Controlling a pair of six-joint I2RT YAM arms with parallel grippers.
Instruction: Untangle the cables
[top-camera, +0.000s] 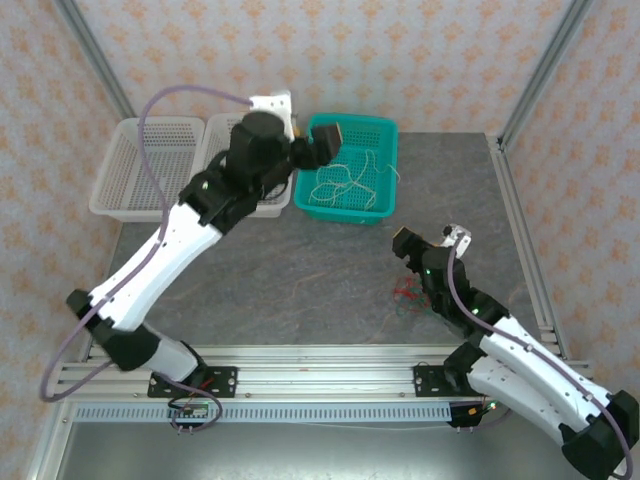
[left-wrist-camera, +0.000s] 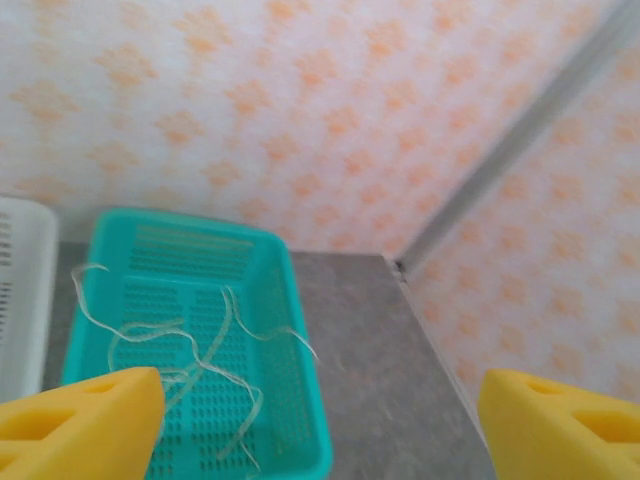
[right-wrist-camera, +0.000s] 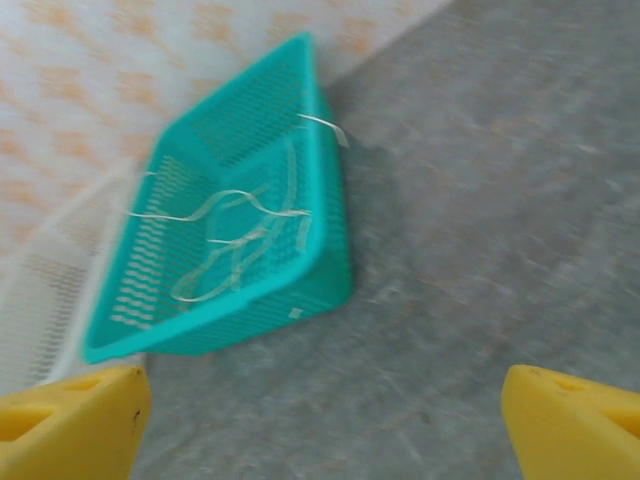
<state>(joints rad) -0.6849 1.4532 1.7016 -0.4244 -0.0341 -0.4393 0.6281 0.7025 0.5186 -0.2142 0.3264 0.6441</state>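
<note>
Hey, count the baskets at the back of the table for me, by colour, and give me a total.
Teal basket: 1
White baskets: 2
Total: 3

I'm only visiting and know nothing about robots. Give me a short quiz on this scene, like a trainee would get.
1. True or false: the pale cables lie inside the teal basket.
2. Which gripper hangs above that basket? A) left gripper B) right gripper
3. Fill in: the small tangle on the table near the right gripper looks mostly ___.
Key: 1 true; 2 A; 3 red.
</note>
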